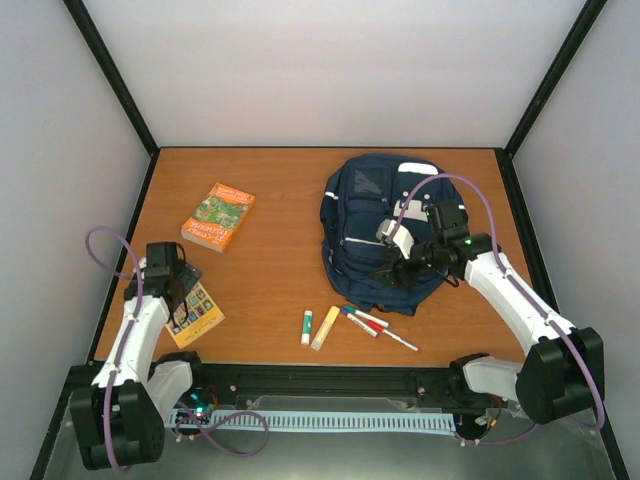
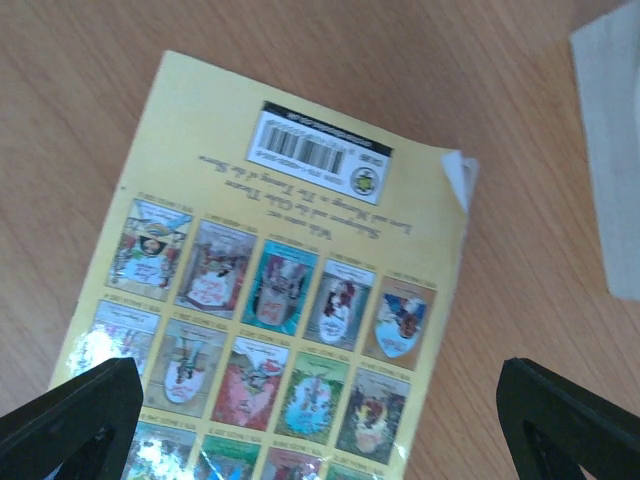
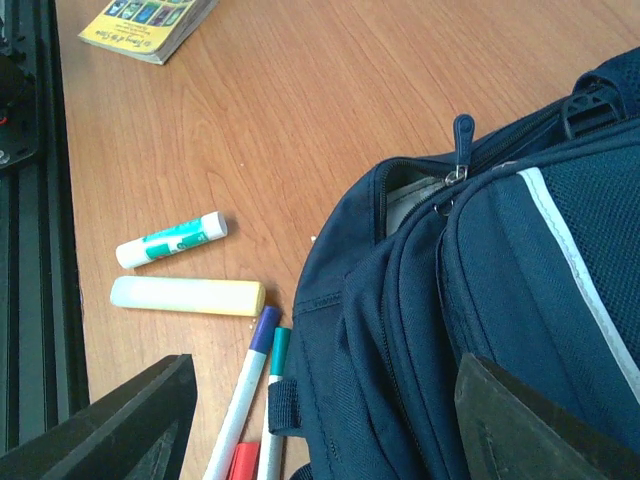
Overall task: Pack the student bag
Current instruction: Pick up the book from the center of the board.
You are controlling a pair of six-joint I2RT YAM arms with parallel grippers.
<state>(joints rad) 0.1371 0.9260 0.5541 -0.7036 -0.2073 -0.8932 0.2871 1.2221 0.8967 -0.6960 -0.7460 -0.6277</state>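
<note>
The navy student bag lies flat at the right middle of the table. In the right wrist view its front pocket zip is partly open, with the pull at the top. My right gripper hovers open and empty over the bag's near half. A yellow book lies back cover up at the near left. My left gripper is open just above it, its fingers set narrower than the book.
An orange-green book lies at the back left. A glue stick, a yellow stick and several markers lie by the bag's near edge, also in the right wrist view. A black rail runs along the near edge.
</note>
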